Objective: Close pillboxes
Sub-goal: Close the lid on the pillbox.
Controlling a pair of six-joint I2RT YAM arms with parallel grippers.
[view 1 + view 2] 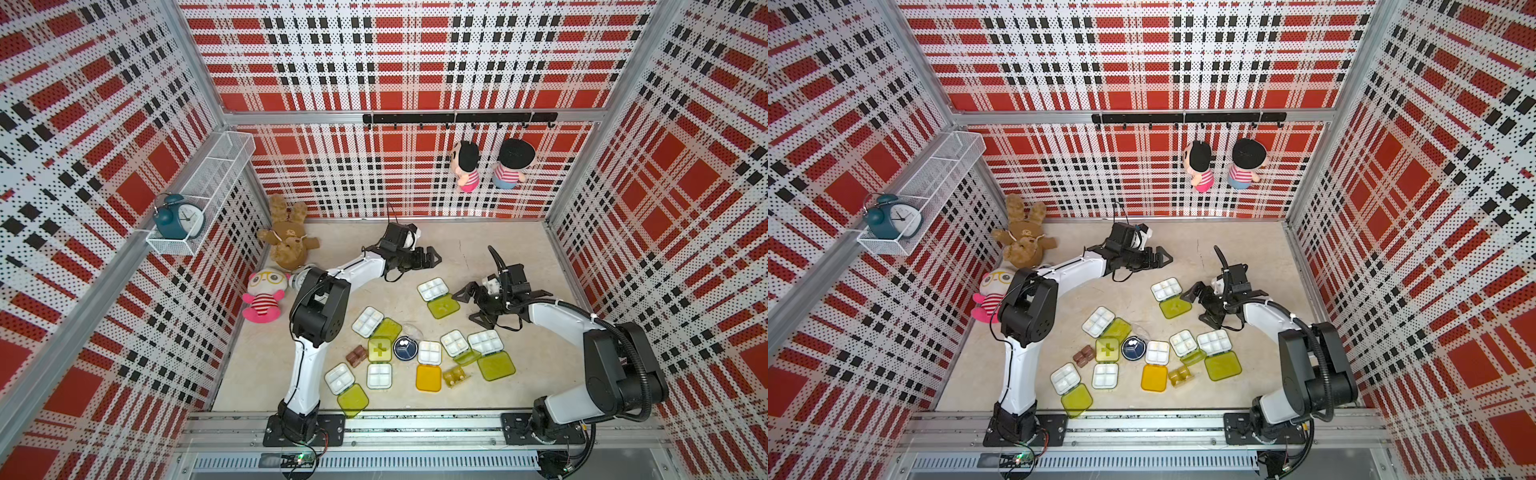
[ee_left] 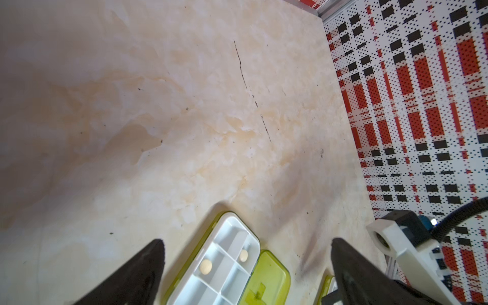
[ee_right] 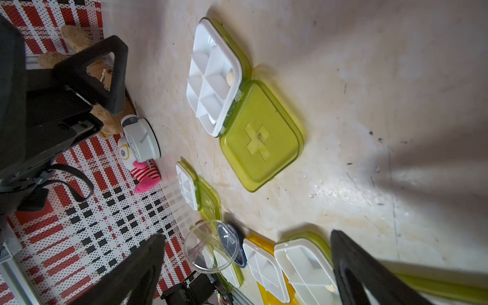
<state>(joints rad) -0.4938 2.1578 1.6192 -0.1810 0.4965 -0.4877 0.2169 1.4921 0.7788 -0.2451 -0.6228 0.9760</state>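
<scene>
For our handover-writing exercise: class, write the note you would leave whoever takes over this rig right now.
Left claw: open, empty, over the far side of the table.
Right claw: open, empty, beside the farthest pillbox, whose lime lid lies open.
The other pillboxes cluster near the arm bases; the orange-lidded one and the navy round one are open.
Done: no lid clearly shut. Left: shut them all.

Both top views are bright and evenly lit, the red plaid perforated walls (image 1: 104, 166) bowing toward the edges. In the right wrist view, soft shadows and a pale glare patch cross the beige marbled tabletop (image 3: 343, 66); the dark fingers (image 3: 369, 277) of the right gripper (image 3: 246, 233) blur near the lens.
</scene>
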